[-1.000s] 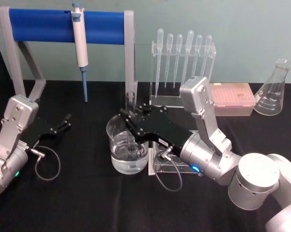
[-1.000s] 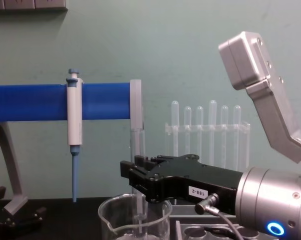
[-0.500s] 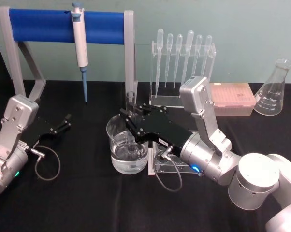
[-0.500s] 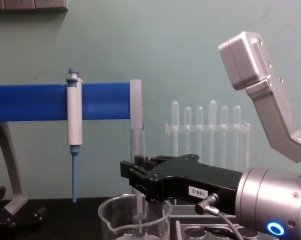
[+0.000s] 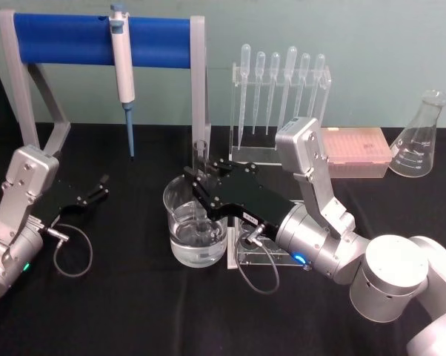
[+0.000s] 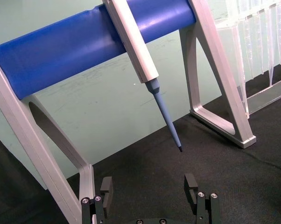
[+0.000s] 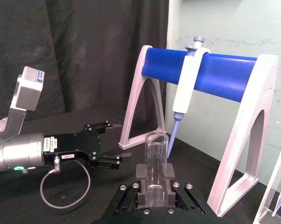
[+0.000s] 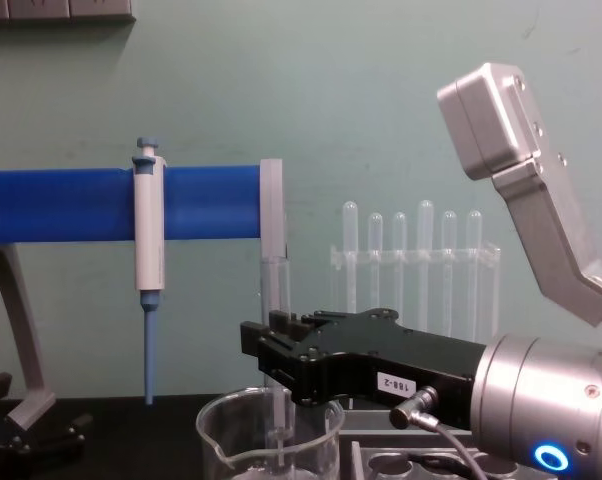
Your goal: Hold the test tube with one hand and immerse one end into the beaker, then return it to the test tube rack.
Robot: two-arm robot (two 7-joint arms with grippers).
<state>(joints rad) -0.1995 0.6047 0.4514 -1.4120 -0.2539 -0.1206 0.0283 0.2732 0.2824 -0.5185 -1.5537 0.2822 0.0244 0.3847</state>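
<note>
The test tube (image 5: 201, 153) stands upright with my right gripper (image 5: 201, 185) shut on its middle. In the chest view the test tube (image 8: 273, 285) rises above the black fingers, and its lower end dips into the beaker (image 8: 231, 440). The beaker (image 5: 180, 239) holds clear liquid and sits on the black cloth right under the gripper. From the right wrist view, the test tube (image 7: 156, 156) is clamped between the pads of the right gripper (image 7: 154, 184). My left gripper (image 5: 101, 185) rests open at the left, well away from the beaker, its fingers (image 6: 192, 184) spread with nothing between them.
A blue-bar stand (image 5: 97, 37) holding a white pipettor (image 5: 122, 67) stands behind. A clear rack of plastic pipettes (image 5: 278, 89), a pink tip box (image 5: 353, 148) and a conical flask (image 5: 418, 137) sit at the back right. A clear tube rack (image 5: 260, 252) lies beneath my right wrist.
</note>
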